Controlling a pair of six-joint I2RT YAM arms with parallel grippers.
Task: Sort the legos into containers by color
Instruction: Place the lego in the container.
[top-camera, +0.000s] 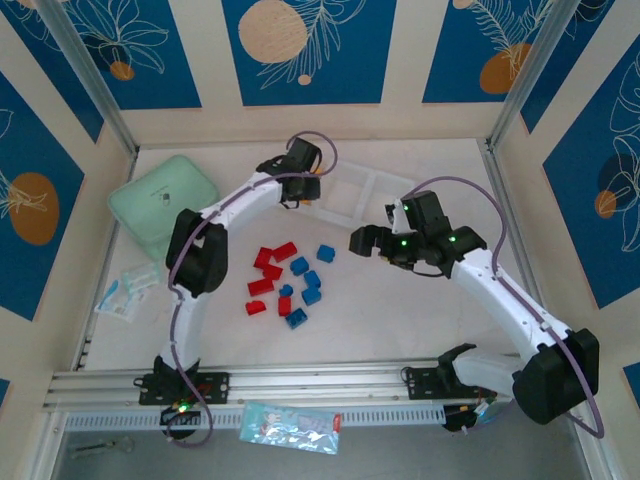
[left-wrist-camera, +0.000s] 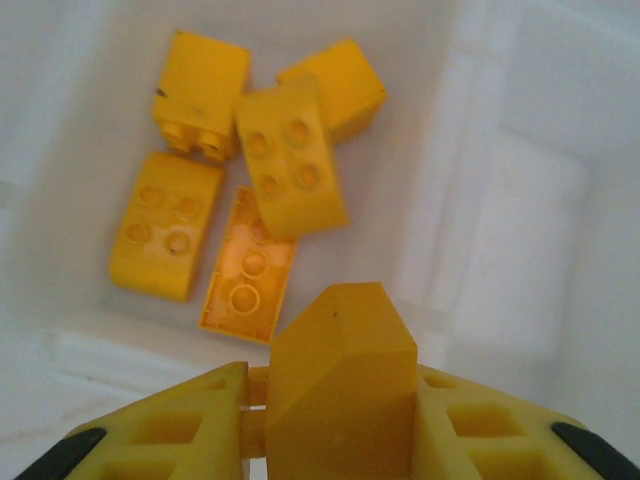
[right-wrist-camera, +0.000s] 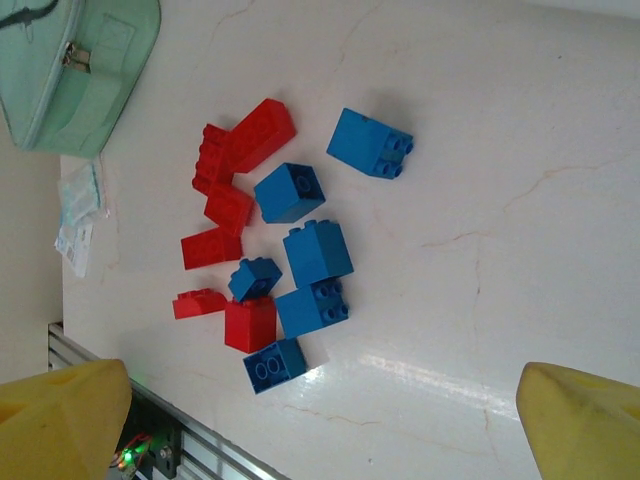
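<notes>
From above, the left gripper (top-camera: 303, 192) hung over the left end compartment of the tray (top-camera: 372, 190), and the right gripper (top-camera: 372, 240) stood near the red and blue bricks (top-camera: 288, 282) on the table (top-camera: 400, 320). At the left wrist, the jaws were clenched on a yellow brick (left-wrist-camera: 340, 350) above five yellow bricks (left-wrist-camera: 290, 160) lying in that compartment. At the right wrist, the gripper (right-wrist-camera: 320, 420) was spread wide, holding nothing, over the red and blue bricks (right-wrist-camera: 280, 240) by the case (right-wrist-camera: 80, 70).

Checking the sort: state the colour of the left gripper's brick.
Yellow brick; left wrist view.

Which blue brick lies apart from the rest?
The rightmost blue brick in the top view: bare table all round it, while the others crowd together.
</notes>
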